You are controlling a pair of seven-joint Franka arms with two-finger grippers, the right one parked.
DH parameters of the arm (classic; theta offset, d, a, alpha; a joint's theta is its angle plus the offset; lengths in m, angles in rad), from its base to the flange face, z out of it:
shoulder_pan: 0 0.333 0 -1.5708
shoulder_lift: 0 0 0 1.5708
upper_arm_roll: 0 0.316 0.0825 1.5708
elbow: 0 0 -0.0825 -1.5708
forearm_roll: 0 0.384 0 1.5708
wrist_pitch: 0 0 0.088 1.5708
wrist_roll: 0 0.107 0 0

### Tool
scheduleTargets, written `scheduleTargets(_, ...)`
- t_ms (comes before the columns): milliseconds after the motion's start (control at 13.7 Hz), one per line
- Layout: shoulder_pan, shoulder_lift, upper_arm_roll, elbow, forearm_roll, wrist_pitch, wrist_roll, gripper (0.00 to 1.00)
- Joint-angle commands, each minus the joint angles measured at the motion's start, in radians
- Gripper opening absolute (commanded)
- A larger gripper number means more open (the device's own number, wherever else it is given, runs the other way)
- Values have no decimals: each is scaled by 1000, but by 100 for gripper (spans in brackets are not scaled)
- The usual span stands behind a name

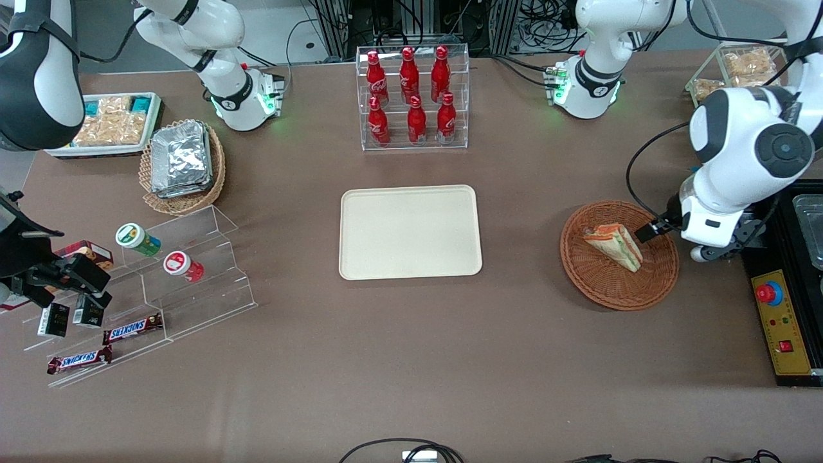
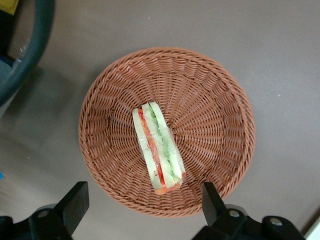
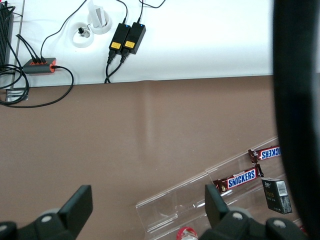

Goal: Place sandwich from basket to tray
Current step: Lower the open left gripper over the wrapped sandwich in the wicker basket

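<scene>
The sandwich [image 1: 614, 245] [image 2: 158, 147], a pale wedge with red and green layers, lies in the round reddish-brown wicker basket [image 1: 582, 273] [image 2: 215, 100] toward the working arm's end of the table. My left gripper [image 1: 646, 232] [image 2: 144, 202] hovers above the basket's rim, open. Its black fingers [image 2: 75, 204] stand wide apart with nothing between them, clear of the sandwich. The cream-beige tray [image 1: 410, 233] lies flat at the table's middle, beside the basket, with nothing on it.
A clear rack of red bottles [image 1: 413, 96] stands farther from the camera than the tray. A black control box [image 1: 781, 318] with a red button sits beside the basket at the table's end. A tan basket of foil packs [image 1: 183, 161] and a stepped acrylic shelf [image 1: 154, 283] lie toward the parked arm's end.
</scene>
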Motion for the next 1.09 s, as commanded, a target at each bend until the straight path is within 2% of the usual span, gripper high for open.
scheduleTargets(0,-6,-9,-1,-49,11,51,-102,100)
scheduleTargets(584,-55,94,-4,-99,11,191,-306,100)
scheduleTargets(1022,-53,115,-1,-194,11,333,-326,100)
